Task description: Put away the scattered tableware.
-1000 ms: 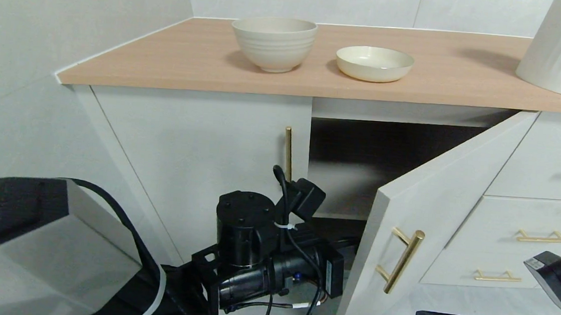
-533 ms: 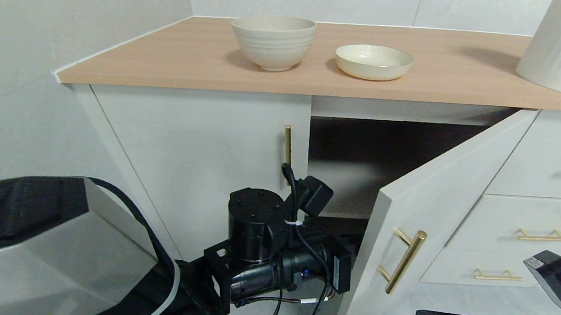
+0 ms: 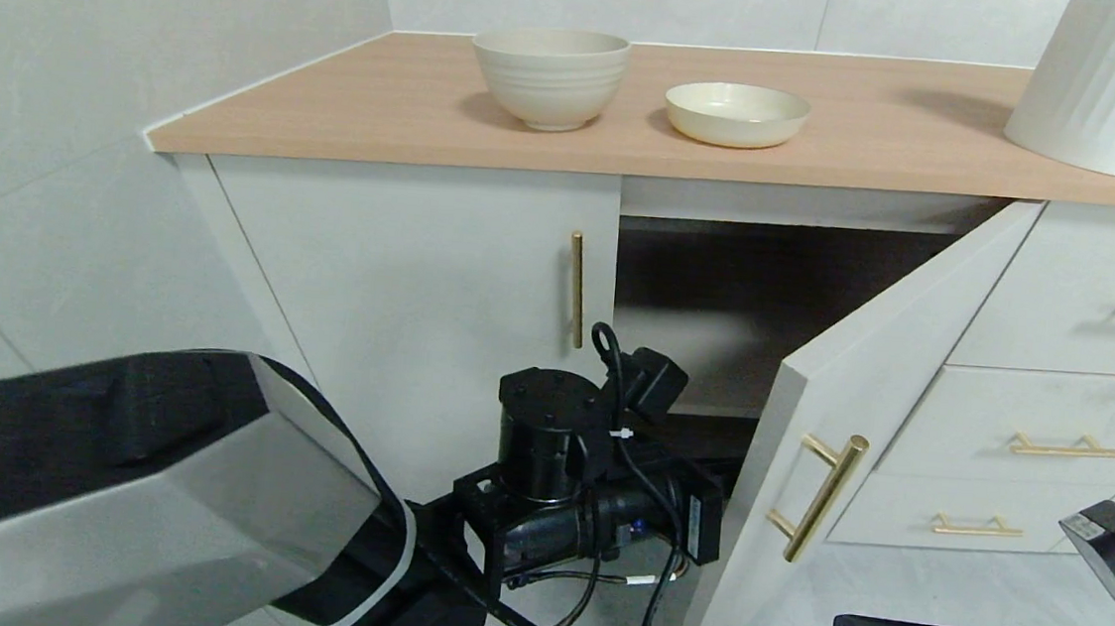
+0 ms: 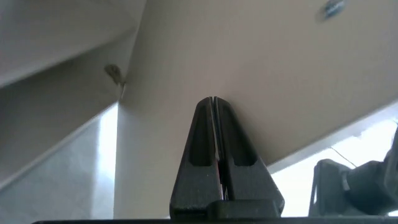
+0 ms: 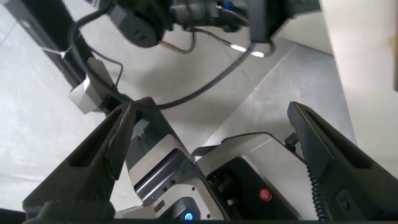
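The open door (image 3: 871, 378) flanks the cabinet opening (image 3: 748, 288); left arm (image 3: 556, 452) stands low before it.

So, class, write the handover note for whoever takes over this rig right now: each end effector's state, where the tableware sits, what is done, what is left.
Left end effector: shut, empty, low by the open cabinet door.
Right end effector: open, empty, low over the floor.
Deep bowl and shallow dish: side by side, apart, on the countertop, untouched.
Done: the door stands open.
Left: both pieces to go away, likely into the cabinet.
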Motion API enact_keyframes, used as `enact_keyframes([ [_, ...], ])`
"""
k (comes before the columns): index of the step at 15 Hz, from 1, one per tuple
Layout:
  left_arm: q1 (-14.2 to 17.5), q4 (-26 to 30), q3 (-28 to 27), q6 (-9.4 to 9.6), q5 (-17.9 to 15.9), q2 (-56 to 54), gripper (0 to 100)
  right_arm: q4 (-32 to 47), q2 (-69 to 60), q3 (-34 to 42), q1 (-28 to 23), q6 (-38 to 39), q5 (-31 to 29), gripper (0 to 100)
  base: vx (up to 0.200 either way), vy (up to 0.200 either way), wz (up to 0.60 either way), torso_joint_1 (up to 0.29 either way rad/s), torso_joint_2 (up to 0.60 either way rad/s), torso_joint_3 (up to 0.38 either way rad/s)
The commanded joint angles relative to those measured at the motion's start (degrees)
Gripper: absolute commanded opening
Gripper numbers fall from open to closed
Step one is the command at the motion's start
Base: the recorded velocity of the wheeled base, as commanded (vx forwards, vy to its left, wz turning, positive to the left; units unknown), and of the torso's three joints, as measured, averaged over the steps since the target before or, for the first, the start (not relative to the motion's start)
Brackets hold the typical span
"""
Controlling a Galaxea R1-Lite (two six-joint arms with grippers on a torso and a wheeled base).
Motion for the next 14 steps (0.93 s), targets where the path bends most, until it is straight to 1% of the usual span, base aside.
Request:
enact_keyframes([
  [1,0.0,-0.1,-0.5,-0.01,-0.1,0.4,0,0.0,-0.3,0.0,0.2,-0.1,0.2,100,0.000,0.000,0.00,0.000,0.00,0.000],
  [3,-0.1,0.1,-1.7,-0.01,0.0,0.6,0,-0.3,-0.7,-0.6,1.0,-1.2,0.5,100,0.000,0.000,0.00,0.000,0.00,0.000],
  [8,-4.2,1.7,-5.2,-0.01,0.2,1.7,0,-0.3,-3.3,-1.7,7.9,-6.1,0.6,100,0.000,0.000,0.00,0.000,0.00,0.000],
  [10,-7.1,2.2,-7.1,-0.01,0.3,3.3,0,-0.3,-4.1,-2.1,9.1,-8.8,0.7,100,0.000,0.000,0.00,0.000,0.00,0.000],
  [11,-10.1,3.4,-8.8,-0.01,0.3,4.2,0,-0.3,-4.2,-2.5,10.4,-9.7,0.7,100,0.000,0.000,0.00,0.000,0.00,0.000],
  [13,-12.4,3.6,-9.3,-0.10,0.6,3.3,0,-0.3,-4.8,-2.2,11.0,-11.0,0.7,100,0.000,0.000,0.00,0.000,0.00,0.000],
  [14,-12.9,3.6,-9.1,-0.10,1.1,2.1,0,-0.3,-5.4,-2.2,11.1,-12.3,0.7,100,0.000,0.000,0.00,0.000,0.00,0.000],
])
